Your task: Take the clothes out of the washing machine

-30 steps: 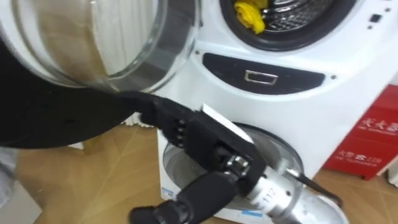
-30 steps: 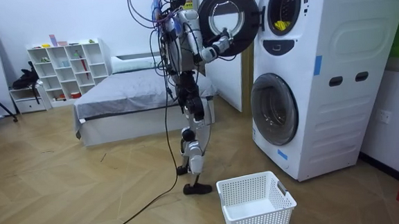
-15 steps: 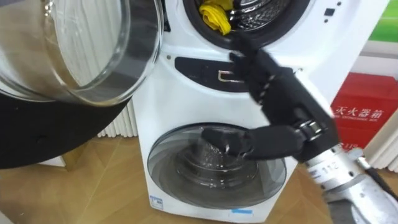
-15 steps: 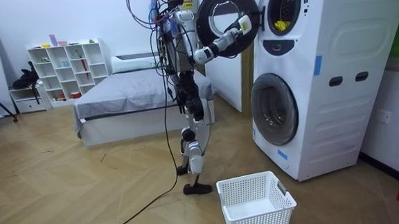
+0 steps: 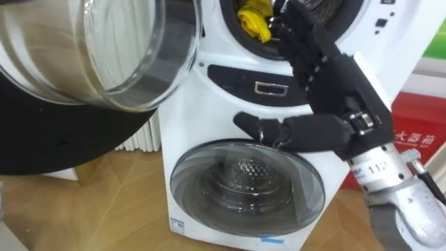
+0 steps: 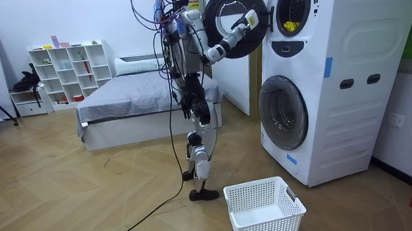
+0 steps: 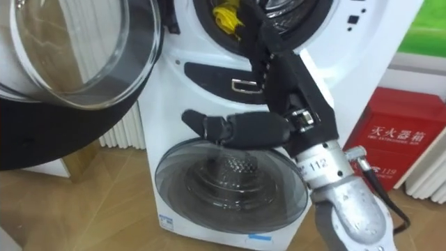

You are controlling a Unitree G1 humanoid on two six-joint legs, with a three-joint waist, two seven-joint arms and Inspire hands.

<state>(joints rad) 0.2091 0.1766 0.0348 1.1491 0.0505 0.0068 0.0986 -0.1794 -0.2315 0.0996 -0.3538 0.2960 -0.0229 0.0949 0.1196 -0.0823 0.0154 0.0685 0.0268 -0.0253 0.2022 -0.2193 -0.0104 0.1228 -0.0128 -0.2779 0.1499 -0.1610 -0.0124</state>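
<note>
A yellow cloth (image 5: 254,21) lies at the front of the upper machine's drum (image 7: 226,15) and shows as a small yellow patch in the room view (image 6: 287,26). My right hand (image 5: 327,77) is raised in front of the upper machine with its fingers straight, its fingertips at the drum's rim just right of the cloth, and its thumb stretched out to the left. It is open and holds nothing (image 7: 289,77). The upper round door (image 5: 97,56) stands swung open to my left. In the room view I stand beside that door (image 6: 232,21), my right arm reaching toward the opening.
The lower machine's round glass door (image 5: 247,188) is closed. A red box (image 7: 390,143) stands on the floor to the right of the machines. A white laundry basket (image 6: 263,209) sits on the wooden floor in front of the machines. A bed (image 6: 134,105) stands behind me.
My right hand has moved across and a little up toward the upper drum's opening, its fingers straightening. The eye views shifted a little.
</note>
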